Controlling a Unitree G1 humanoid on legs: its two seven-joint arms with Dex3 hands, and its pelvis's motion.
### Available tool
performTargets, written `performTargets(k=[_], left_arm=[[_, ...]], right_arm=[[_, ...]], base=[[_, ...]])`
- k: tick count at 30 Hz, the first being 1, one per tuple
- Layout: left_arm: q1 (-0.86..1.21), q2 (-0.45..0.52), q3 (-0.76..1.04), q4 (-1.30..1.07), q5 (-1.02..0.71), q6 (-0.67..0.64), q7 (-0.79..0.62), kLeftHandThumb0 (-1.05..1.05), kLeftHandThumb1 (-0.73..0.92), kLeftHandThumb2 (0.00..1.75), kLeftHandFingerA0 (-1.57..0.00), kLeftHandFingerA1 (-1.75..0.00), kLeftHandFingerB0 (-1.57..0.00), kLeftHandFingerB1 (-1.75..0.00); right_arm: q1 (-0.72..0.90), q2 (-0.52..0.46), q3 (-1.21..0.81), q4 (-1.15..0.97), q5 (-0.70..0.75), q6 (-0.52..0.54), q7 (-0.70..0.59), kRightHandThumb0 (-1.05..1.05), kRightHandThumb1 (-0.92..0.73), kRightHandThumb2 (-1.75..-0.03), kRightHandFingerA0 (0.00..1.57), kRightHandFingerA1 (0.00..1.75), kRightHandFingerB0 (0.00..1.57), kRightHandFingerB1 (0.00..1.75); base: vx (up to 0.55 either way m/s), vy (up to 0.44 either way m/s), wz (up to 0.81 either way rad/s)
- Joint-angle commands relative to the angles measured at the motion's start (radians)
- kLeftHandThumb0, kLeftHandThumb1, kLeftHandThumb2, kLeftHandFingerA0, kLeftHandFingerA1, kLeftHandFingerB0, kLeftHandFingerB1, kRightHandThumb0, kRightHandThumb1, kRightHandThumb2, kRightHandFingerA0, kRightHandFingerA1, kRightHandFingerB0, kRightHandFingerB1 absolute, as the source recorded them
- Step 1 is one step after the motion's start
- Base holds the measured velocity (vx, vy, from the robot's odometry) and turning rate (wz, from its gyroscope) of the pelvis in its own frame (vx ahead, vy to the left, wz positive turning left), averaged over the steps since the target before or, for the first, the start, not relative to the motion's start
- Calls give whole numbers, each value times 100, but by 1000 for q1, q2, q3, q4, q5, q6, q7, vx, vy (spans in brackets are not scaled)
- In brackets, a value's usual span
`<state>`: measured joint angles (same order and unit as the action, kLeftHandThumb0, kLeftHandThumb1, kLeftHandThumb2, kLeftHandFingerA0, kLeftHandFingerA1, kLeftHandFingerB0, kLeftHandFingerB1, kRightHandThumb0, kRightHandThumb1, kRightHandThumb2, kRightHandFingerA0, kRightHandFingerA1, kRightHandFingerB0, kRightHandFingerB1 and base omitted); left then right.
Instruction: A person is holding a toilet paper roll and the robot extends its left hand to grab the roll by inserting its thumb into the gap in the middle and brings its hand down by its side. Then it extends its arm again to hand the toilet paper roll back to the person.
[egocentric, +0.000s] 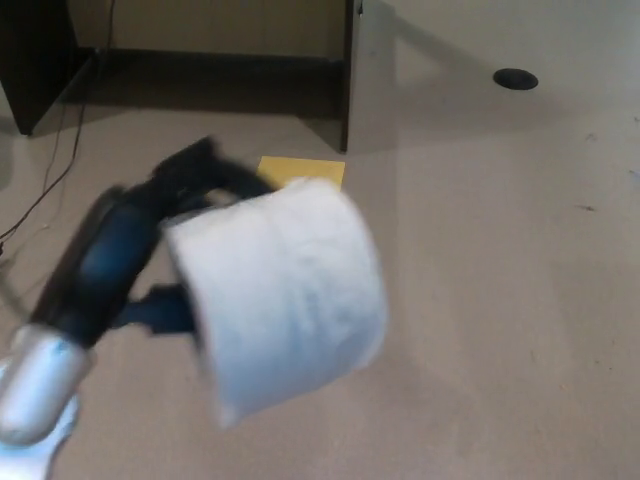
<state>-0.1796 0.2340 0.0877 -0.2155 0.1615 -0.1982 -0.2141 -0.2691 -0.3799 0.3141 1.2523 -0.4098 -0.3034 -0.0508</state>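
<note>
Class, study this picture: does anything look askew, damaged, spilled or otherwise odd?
Nothing is spilled or visibly damaged. The toilet paper roll hangs tilted in the left hand, both motion-blurred. One oddity: a yellow sheet lies flat on the carpet behind the roll, near a dark desk.

A white toilet paper roll (285, 300) is gripped by the blurred left hand (150, 250) above the floor (500, 250), fingers (200, 165) over its top.
</note>
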Motion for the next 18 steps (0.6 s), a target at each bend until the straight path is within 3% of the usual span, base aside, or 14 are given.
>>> performTargets(k=[1,5,10,12,18], left_arm=[[205,-7,82,132,-90,-110,24,1,75,85,-87,-145,-73,-122],[312,-17,131,329,-91,-236,62,-1,76,86,-94,-146,-76,-120],[382,-5,167,620,-46,-330,135,1,81,77,-84,-154,-72,-125],[389,24,169,787,-22,-413,160,0,82,75,-81,-150,-72,-121],[388,83,133,1014,58,-480,261,-2,81,73,-83,-143,-76,-115]], right_arm=[[9,-15,8,3,-18,2,-1,-36,-68,-61,74,59,55,42],[-5,-6,5,8,-15,10,1,-36,-68,-61,72,57,54,42],[-12,-8,-4,12,-11,10,-1,-35,-66,-60,74,59,55,42],[-7,-9,1,12,-18,5,-4,-37,-67,-60,73,60,55,42],[-7,-3,9,11,-27,-4,-7,-35,-67,-60,76,62,55,43]], base=[[0,0,0],[0,0,0],[0,0,0],[0,0,0],[0,0,0]])
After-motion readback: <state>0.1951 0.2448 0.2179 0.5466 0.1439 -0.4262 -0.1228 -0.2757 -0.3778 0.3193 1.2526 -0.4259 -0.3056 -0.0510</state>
